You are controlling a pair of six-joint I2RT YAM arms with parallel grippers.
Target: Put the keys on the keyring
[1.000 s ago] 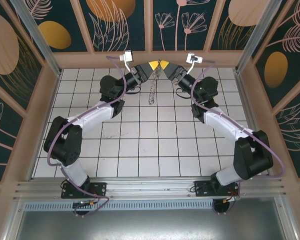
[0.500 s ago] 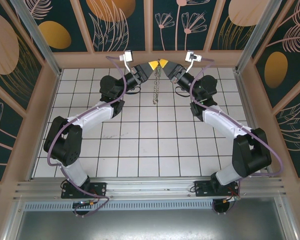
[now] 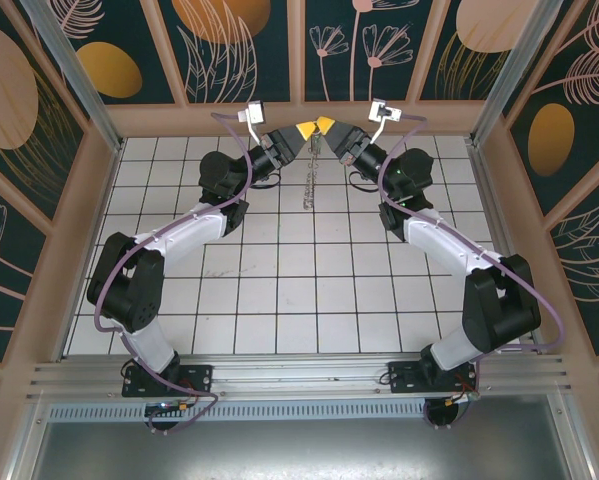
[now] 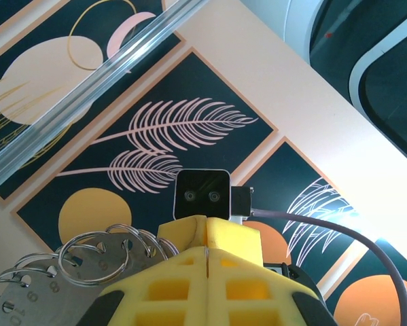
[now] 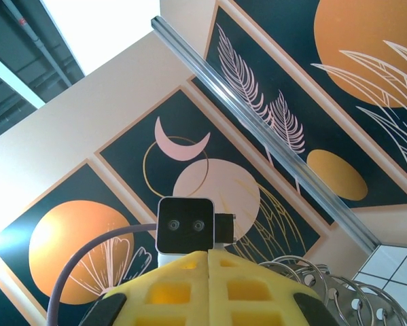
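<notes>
Both arms reach up at the back middle of the table, fingertips almost touching. The keyring [image 3: 309,172] hangs from between them as a thin grey chain-like strand. My left gripper [image 3: 304,131] [image 4: 208,250] is shut, with a thin metal wire of the keyring pinched in the seam of its yellow pads. My right gripper [image 3: 326,124] [image 5: 208,255] is shut too, at the top of the same strand. Bunched steel loops of the keyring [image 4: 98,251] [image 5: 319,278] lie beside each pair of fingers. The keys are out of view.
Flat grey metal tags [image 4: 13,299] with holes hang among the loops. The patterned back wall [image 3: 299,60] stands just behind the grippers. White tiled floor [image 3: 299,290] spreads out below between the two arms.
My right gripper has shut and edged slightly left toward the left one. The hanging strand swung from a leftward slant to nearly straight down. The left gripper stayed put.
</notes>
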